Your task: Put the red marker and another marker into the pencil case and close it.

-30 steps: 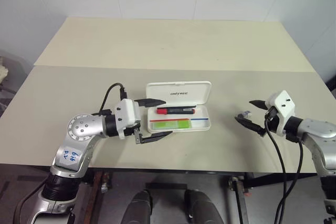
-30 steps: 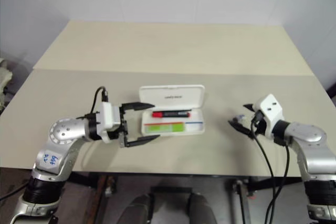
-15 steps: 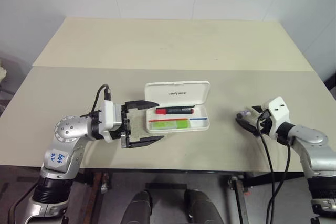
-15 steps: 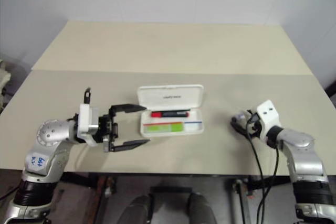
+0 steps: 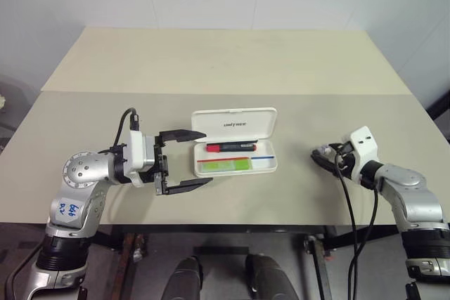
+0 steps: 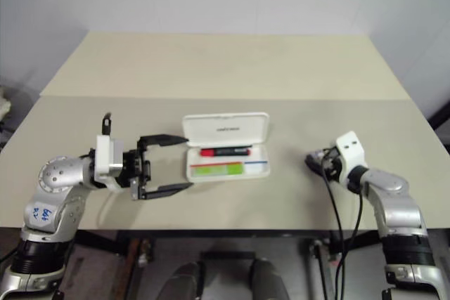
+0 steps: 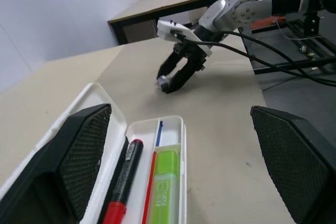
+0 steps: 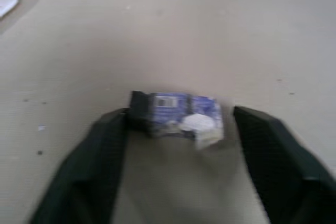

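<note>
The white pencil case (image 5: 270,166) lies open mid-table, its lid (image 5: 234,123) tipped back. Inside lie the red marker (image 5: 230,147), red cap and black barrel, and, nearer me, the green-capped highlighter (image 5: 225,165). My left gripper (image 5: 208,157) hovers level at the case's left end, open wide, with nothing between its fingers (image 7: 84,166). To the right, my right gripper (image 5: 323,158) is low on the table. Its fingers (image 8: 105,150) straddle a small blue-and-white wrapped thing (image 8: 178,114), with a gap on one side.
A seam (image 5: 105,92) splits the beige table into a near and a far half. The front edge (image 5: 246,226) runs close below the case. Cables (image 5: 355,201) hang from my right wrist.
My left gripper drew back to the left, off the case's end. My right gripper sank to the table, and its fingers narrowed around the small blue-and-white thing.
</note>
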Controlling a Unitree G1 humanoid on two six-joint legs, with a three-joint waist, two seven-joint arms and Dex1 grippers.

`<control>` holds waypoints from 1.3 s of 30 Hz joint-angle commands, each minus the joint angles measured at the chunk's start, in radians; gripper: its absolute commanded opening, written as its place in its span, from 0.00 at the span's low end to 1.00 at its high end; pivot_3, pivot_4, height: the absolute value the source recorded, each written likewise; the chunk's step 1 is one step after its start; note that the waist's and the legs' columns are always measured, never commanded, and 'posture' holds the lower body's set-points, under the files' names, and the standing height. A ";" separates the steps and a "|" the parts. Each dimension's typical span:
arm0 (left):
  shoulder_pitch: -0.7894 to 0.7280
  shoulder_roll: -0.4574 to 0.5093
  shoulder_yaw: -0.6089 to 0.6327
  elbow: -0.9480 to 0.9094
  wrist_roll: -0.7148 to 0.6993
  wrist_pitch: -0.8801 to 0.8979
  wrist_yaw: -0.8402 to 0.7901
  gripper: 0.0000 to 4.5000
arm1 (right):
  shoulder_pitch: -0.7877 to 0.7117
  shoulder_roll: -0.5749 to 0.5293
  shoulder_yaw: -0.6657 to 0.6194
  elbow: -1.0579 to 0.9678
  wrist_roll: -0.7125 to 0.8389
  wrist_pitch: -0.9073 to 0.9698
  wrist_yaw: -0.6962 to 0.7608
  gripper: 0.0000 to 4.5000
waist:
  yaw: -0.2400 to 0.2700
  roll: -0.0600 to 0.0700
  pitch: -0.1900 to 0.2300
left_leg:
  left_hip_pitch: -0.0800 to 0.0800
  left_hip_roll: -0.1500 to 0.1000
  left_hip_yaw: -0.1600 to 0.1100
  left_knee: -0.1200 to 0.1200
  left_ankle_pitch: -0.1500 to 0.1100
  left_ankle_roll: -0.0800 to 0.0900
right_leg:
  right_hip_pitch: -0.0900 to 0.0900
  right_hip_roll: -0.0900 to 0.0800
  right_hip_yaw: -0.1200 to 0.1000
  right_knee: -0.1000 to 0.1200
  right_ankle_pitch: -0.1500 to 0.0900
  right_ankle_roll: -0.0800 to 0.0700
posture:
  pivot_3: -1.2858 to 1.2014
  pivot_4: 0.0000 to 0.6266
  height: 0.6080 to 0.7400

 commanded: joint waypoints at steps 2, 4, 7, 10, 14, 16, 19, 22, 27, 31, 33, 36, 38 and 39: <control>-0.015 0.005 0.027 0.001 -0.020 -0.026 0.001 1.00 | 0.033 -0.003 0.000 0.034 -0.032 0.054 -0.051 0.38 | -0.001 0.007 -0.004 | -0.001 0.005 0.000 -0.001 -0.003 -0.004 | 0.006 0.003 -0.003 -0.018 0.006 -0.004 | 0.52 0.24 1.00; -0.017 0.003 0.027 0.005 -0.020 -0.029 0.000 1.00 | 0.034 -0.002 0.000 0.029 -0.032 0.045 -0.051 0.35 | -0.002 0.006 -0.006 | -0.010 0.013 0.008 -0.001 -0.004 -0.003 | 0.007 0.004 -0.007 -0.035 0.014 -0.009 | 0.52 0.24 1.00; -0.020 0.003 0.028 0.012 -0.021 -0.035 -0.004 1.00 | 0.036 -0.010 -0.013 -0.007 -0.027 0.011 -0.044 0.35 | -0.001 0.002 -0.008 | -0.011 0.013 0.017 -0.001 -0.003 0.003 | 0.005 -0.004 -0.003 -0.033 0.015 -0.011 | 0.52 0.24 1.00; -0.024 0.005 0.029 0.022 -0.024 -0.040 -0.011 1.00 | 0.037 -0.023 -0.031 -0.077 -0.008 0.009 -0.033 0.35 | 0.000 0.002 -0.008 | -0.012 0.013 0.023 -0.002 -0.001 0.008 | 0.002 -0.006 -0.002 -0.032 0.014 -0.010 | 0.52 0.24 1.00; -0.023 0.008 0.034 0.038 -0.025 -0.050 -0.025 1.00 | 0.044 -0.023 -0.050 -0.236 0.038 0.066 -0.029 0.35 | 0.002 0.003 -0.008 | -0.012 0.012 0.026 -0.006 0.000 0.009 | -0.005 -0.006 -0.001 -0.022 0.009 -0.001 | 0.52 0.24 1.00; -0.026 0.009 0.036 0.049 -0.026 -0.055 -0.033 1.00 | 0.055 -0.006 -0.053 -0.357 0.080 0.136 -0.041 0.35 | 0.002 0.004 -0.007 | -0.013 0.012 0.027 -0.010 0.000 0.009 | -0.012 -0.005 0.000 -0.016 0.007 0.001 | 0.52 0.24 1.00; -0.037 0.008 0.037 0.076 -0.024 -0.065 -0.046 1.00 | 0.081 0.032 -0.046 -0.554 0.152 0.238 -0.077 0.35 | 0.000 0.004 -0.007 | -0.013 0.016 0.027 -0.015 0.001 0.007 | -0.019 0.001 0.001 -0.007 0.006 0.004 | 0.52 0.24 1.00; -0.051 0.007 0.035 0.104 -0.021 -0.075 -0.061 1.00 | 0.089 0.080 -0.039 -0.712 0.235 0.342 -0.125 0.35 | 0.001 0.004 -0.007 | -0.011 0.017 0.026 -0.016 0.000 0.006 | -0.021 0.002 -0.001 0.002 0.004 0.008 | 0.52 0.24 1.00; -0.076 -0.003 0.028 0.144 -0.023 -0.090 -0.080 1.00 | 0.091 0.099 0.006 -0.855 0.273 0.478 -0.199 0.35 | 0.001 0.004 -0.007 | -0.012 0.015 0.027 -0.016 0.000 0.006 | -0.021 0.000 -0.001 0.000 -0.001 0.000 | 0.52 0.24 1.00; -0.080 -0.004 0.031 0.168 -0.034 -0.097 -0.107 1.00 | 0.066 0.085 0.057 -0.942 0.265 0.631 -0.287 0.35 | 0.001 0.004 -0.007 | -0.012 0.015 0.028 -0.015 0.001 0.005 | -0.020 -0.001 0.000 -0.002 -0.001 0.000 | 0.52 0.24 1.00; -0.079 -0.003 0.035 0.179 -0.048 -0.099 -0.128 1.00 | 0.046 0.103 0.073 -0.969 0.278 0.704 -0.324 0.35 | 0.001 0.004 -0.007 | -0.012 0.015 0.028 -0.015 0.001 0.005 | -0.020 -0.001 0.000 -0.002 -0.001 -0.001 | 0.52 0.24 1.00; -0.085 0.002 0.044 0.212 -0.057 -0.111 -0.161 1.00 | -0.010 0.142 0.110 -0.982 0.286 0.809 -0.376 0.35 | -0.001 0.004 -0.007 | -0.012 0.016 0.028 -0.015 0.001 0.005 | -0.020 -0.001 0.000 -0.003 -0.001 -0.001 | 0.52 0.24 1.00; -0.092 0.009 0.053 0.240 -0.060 -0.120 -0.184 1.00 | -0.064 0.189 0.136 -0.972 0.280 0.886 -0.420 0.35 | -0.003 0.004 -0.007 | -0.012 0.016 0.028 -0.016 0.001 0.005 | -0.020 -0.001 0.000 -0.003 -0.001 -0.001 | 0.52 0.24 1.00; -0.095 0.011 0.055 0.250 -0.063 -0.122 -0.194 1.00 | -0.088 0.214 0.143 -0.965 0.277 0.929 -0.440 0.35 | -0.001 0.004 -0.007 | -0.012 0.016 0.028 -0.016 0.001 0.005 | -0.021 0.000 0.000 -0.003 -0.001 -0.002 | 0.52 0.24 1.00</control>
